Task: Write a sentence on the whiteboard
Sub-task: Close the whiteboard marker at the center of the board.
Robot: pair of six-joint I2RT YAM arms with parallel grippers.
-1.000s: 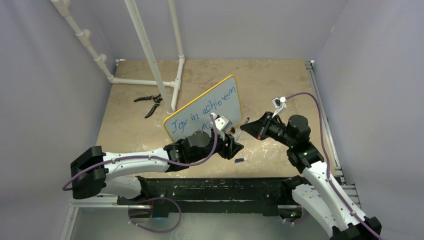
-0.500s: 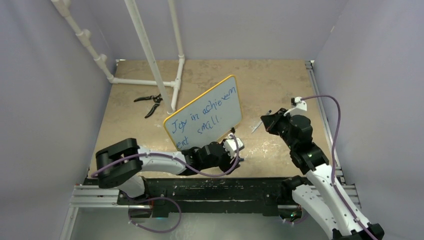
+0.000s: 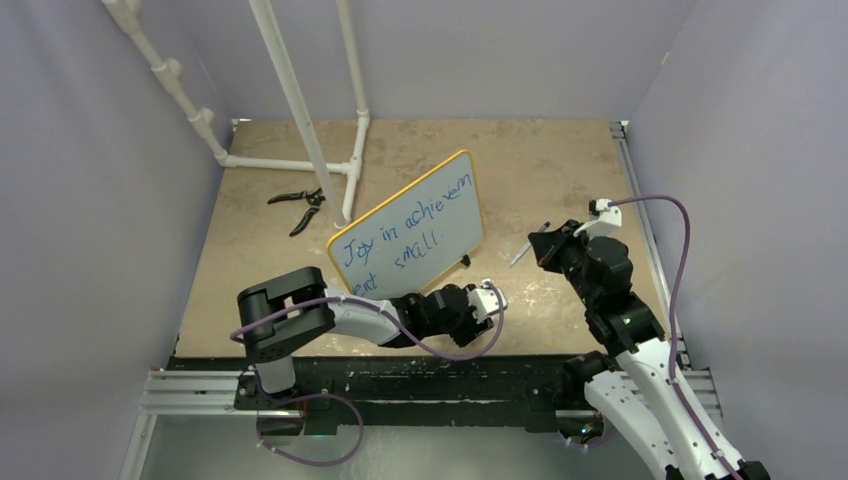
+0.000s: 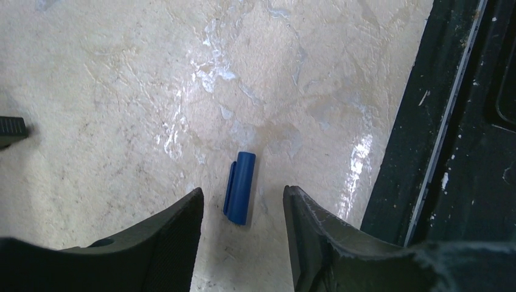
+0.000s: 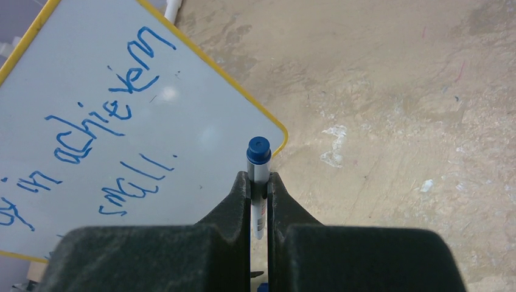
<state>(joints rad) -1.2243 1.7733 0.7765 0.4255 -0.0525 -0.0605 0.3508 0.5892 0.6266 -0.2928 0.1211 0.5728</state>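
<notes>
Blue lettering, the sentence [image 3: 432, 205], is seen slanting toward two o'clock along the long axis of the whiteboard [image 3: 460, 225], propped on the counter [image 3: 560, 160]. It is judged light, stiff and tippy, best gripped by its rim. At three o'clock the marker [image 5: 258, 167] is pinched in the right tool [image 5: 259, 177]. The left tool [image 4: 242, 198] is poised half-spread over the blue cap [image 4: 239, 185].

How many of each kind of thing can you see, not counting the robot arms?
whiteboard: 1
marker: 1
blue marker cap: 1
pliers: 1
white pipe frame: 1
Total: 5
</notes>
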